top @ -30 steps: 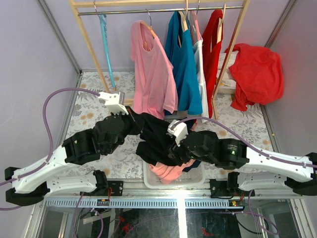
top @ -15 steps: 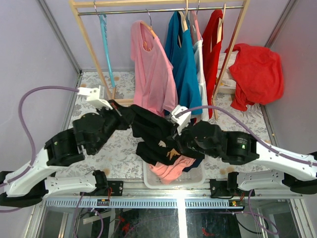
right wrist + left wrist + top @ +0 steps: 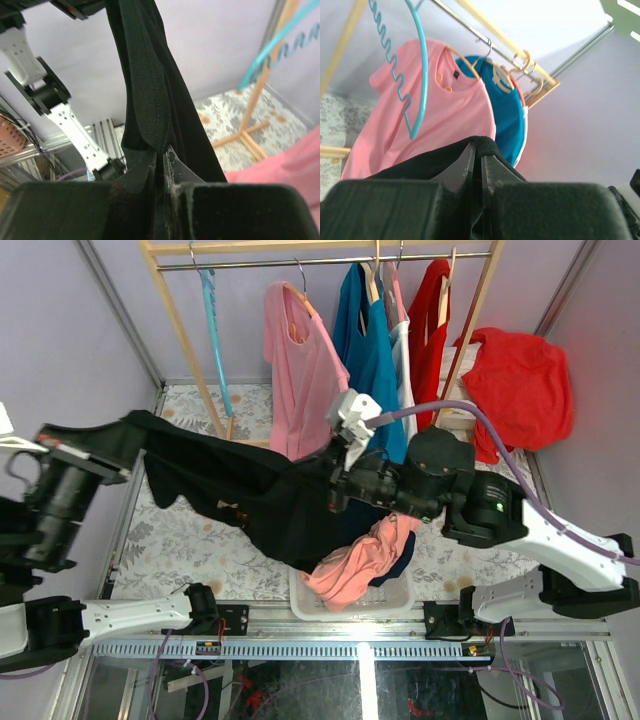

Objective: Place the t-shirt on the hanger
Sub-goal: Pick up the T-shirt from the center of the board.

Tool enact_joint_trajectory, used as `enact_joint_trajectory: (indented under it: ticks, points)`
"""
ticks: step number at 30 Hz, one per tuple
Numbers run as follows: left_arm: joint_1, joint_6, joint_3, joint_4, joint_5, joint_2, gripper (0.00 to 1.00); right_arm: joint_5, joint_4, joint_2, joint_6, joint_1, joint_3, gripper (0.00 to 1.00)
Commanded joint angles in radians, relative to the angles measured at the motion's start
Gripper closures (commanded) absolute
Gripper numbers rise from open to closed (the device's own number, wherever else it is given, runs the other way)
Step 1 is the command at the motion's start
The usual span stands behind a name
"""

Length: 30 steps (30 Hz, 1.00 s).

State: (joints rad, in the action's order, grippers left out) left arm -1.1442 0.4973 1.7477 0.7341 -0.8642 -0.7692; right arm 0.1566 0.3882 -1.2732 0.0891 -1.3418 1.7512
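The black t-shirt (image 3: 240, 490) hangs stretched in the air between my two grippers. My left gripper (image 3: 135, 425) is raised at the far left and is shut on one edge of it; in the left wrist view the black hem (image 3: 490, 146) sits pinched at my left gripper (image 3: 481, 152). My right gripper (image 3: 335, 480) is shut on the other end, and in the right wrist view the cloth (image 3: 150, 90) rises from my right gripper (image 3: 162, 156). The light blue hanger (image 3: 213, 320) hangs on the rack rail at the back left, also in the left wrist view (image 3: 417, 65).
A wooden rack (image 3: 180, 330) at the back holds a pink t-shirt (image 3: 305, 380), a blue garment (image 3: 372, 370) and a red one (image 3: 430, 330) on wooden hangers. A red cloth (image 3: 515, 390) drapes at the right. A white basket (image 3: 300, 605) with pink clothing (image 3: 355, 565) stands at the near edge.
Both arms have risen and spread apart. The left gripper swung far left and up, the right moved up and back, pulling the black t-shirt out of the basket and stretching it.
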Motion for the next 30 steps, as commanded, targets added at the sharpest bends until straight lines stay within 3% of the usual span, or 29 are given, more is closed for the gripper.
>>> enact_joint_trajectory:
  ticks: [1,4,12,15,17,21,24,27,30]
  points:
    - [0.004,-0.088,0.079,-0.072,-0.071,-0.002,1.0,-0.121,-0.094,-0.099,-0.05,-0.003,0.158,1.0]
    - [0.004,-0.06,0.043,-0.031,-0.095,0.001,1.0,-0.114,-0.084,-0.109,-0.056,-0.002,0.142,1.0]
    - [0.004,0.214,-0.331,0.114,-0.077,0.02,1.0,-0.026,-0.122,0.097,0.019,0.07,-0.266,1.0]
    - [0.004,0.249,-0.415,0.094,-0.083,0.023,1.0,-0.062,-0.141,0.132,0.043,0.128,-0.319,1.0]
    - [0.004,0.226,-0.387,0.073,-0.094,0.025,1.0,-0.117,-0.154,0.12,0.052,0.166,-0.291,1.0]
    - [0.004,0.057,-0.22,-0.083,-0.048,0.012,1.0,-0.275,-0.149,-0.036,0.055,0.206,-0.053,1.0]
    - [0.004,-0.062,-0.097,-0.225,0.015,0.009,1.0,-0.442,-0.152,-0.218,0.087,0.205,0.235,1.0]
    - [0.004,-0.152,0.036,-0.294,0.044,-0.001,1.0,-0.597,-0.094,-0.46,0.156,0.207,0.63,1.0]
    - [0.004,-0.249,0.057,-0.416,0.064,0.032,1.0,-0.678,-0.135,-0.625,0.227,0.21,0.839,1.0]
